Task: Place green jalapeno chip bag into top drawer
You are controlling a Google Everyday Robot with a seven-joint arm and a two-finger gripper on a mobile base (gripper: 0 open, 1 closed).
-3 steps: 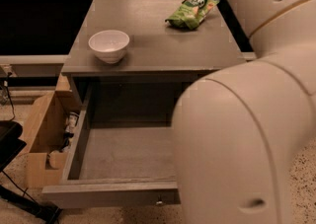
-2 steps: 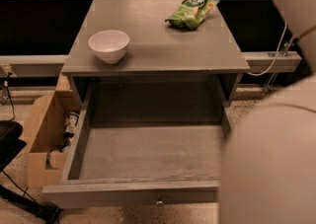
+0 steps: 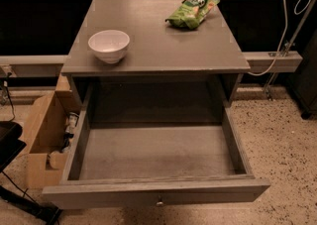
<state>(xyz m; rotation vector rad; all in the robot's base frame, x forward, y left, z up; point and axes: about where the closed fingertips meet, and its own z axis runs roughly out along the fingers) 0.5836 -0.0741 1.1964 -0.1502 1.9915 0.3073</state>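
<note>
camera view: chip bag (image 3: 190,12) on table (image 3: 158,45), drawer (image 3: 158,194) open, tool unseen.

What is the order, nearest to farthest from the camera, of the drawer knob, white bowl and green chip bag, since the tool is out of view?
1. Knob, bottom centre, on the drawer front.
2. Bowl, left on the table.
3. Chip bag, far right of the table.
The tool is out of view.
</note>
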